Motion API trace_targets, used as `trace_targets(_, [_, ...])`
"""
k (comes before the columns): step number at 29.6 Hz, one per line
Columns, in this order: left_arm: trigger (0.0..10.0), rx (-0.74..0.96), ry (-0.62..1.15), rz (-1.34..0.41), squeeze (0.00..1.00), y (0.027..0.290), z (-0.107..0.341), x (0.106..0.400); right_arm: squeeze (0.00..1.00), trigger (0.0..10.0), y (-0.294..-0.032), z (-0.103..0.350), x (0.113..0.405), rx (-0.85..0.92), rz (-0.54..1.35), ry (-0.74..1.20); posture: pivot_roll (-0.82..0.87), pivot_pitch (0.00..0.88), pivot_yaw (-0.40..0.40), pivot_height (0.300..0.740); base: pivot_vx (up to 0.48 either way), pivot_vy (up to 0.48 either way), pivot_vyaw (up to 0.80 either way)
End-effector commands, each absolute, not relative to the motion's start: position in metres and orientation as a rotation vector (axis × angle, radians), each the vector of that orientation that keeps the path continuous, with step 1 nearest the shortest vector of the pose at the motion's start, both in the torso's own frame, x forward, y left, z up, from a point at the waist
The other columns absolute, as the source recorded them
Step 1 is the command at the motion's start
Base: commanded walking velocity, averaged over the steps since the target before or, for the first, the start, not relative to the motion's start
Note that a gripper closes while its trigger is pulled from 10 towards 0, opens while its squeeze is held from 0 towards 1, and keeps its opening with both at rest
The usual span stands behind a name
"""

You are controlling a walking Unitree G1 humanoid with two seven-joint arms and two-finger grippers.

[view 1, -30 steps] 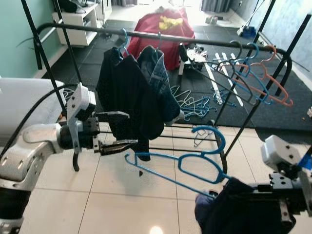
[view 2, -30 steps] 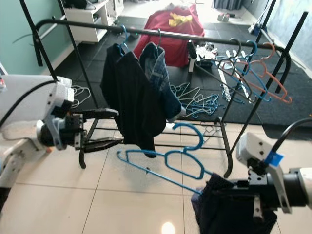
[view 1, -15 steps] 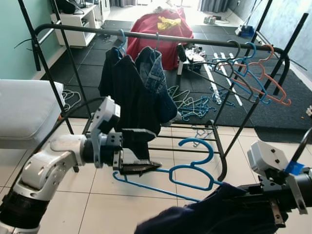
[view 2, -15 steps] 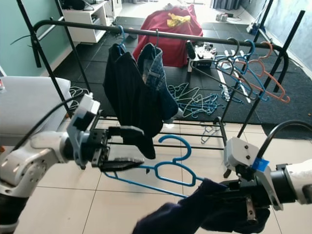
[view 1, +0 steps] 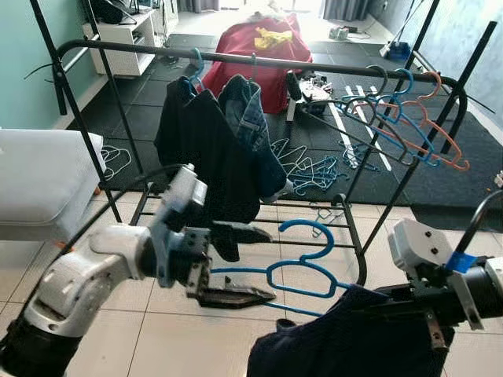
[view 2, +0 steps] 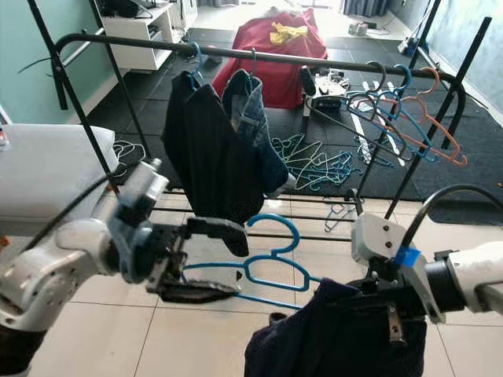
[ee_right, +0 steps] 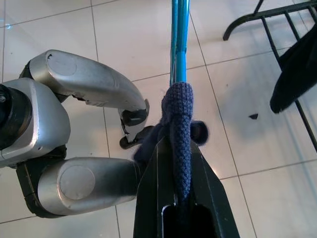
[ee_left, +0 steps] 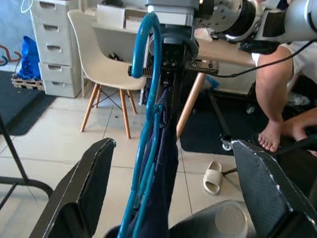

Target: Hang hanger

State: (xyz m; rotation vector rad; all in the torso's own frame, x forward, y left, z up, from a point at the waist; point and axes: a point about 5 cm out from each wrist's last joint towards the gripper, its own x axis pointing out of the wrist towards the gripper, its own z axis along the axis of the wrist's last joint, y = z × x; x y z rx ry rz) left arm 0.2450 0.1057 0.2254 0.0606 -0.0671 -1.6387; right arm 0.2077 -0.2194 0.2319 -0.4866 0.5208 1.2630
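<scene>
While the blue hanger (view 1: pixel 302 271) hangs in the air below the clothes rail (view 1: pixel 259 59), in front of the rack's lower bars, the left eye view shows the left gripper (view 1: pixel 244 263) with its two black fingers spread wide, one above and one below the hanger's free shoulder, not yet closed on it. The hanger's other shoulder disappears into a navy knitted garment (view 1: pixel 346 342), which the right gripper (view 1: pixel 428 326) holds low, well below the rail. Compared with a second ago, the left gripper has swung in from beside the dark jacket (view 1: pixel 204 157) on the rail to straddle the hanger, and the hanger now lies flatter and closer to the robot.

In the right eye view the same layout holds: spare hangers (view 2: pixel 409 110) crowd the far end of the rail.

The left wrist view looks along the open fingers at the hanger edge-on, its hook uppermost, the garment draped beneath.

In the right wrist view the fingers are pinched together on the knit and the hanger rod.

The hanger looks light, thin and springy, likely slick plastic; the soft garment adds swinging weight. A grip near the neck, under the hook, should steady it best.
</scene>
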Motion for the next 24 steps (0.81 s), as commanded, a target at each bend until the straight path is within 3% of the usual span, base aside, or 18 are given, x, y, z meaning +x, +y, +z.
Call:
trace_targets(1, [10.0, 0.085, -0.078, -1.650, 0.00, 0.097, 0.225, 0.242, 0.00, 0.0, -0.218, 0.233, 0.209, -0.493, 1.274, 0.503, -0.10, 0.086, -0.009, 0.740, 0.000, 0.000, 0.00])
trace_targets(8, [10.0, 0.162, -0.111, -1.510, 0.00, 0.092, 0.225, 0.258, 0.00, 0.0, -0.216, 0.235, 0.210, -0.499, 1.285, 0.496, -0.10, 0.080, -0.011, 0.740, 0.000, 0.000, 0.00])
trace_targets(24, [10.0, 0.213, -0.072, -1.573, 0.00, 0.081, 0.215, 0.246, 0.00, 0.0, -0.215, 0.235, 0.214, -0.506, 1.291, 0.496, -0.10, 0.071, -0.014, 0.740, 0.000, 0.000, 0.00])
